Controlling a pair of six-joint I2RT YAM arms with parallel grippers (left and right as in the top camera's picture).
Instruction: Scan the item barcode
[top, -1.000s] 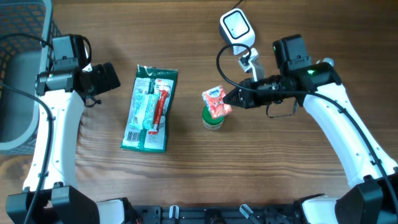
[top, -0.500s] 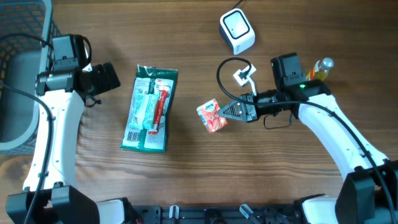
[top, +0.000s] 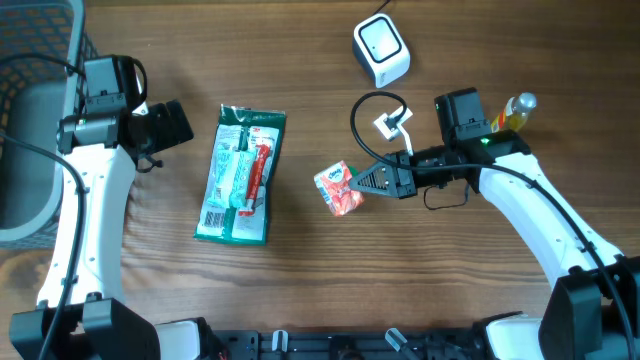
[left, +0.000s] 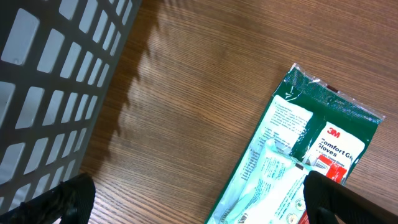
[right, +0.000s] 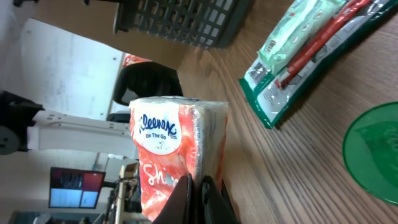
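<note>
Wood-grain counter (top: 300, 290) carries a flat green plastic glove packet (top: 240, 175) (3M branding) just beside the left claw (top: 172, 124), whose fingers stand wide apart. The right claw (top: 360, 184) is clamped on a red-and-white Kleenex tissue pack (top: 338, 188), seemingly lifted off the wood, well apart from the white boxy scanner (top: 381, 50).

Left fingers (left: 68, 199) wide apart, right fingers (right: 211, 196) together.
</note>
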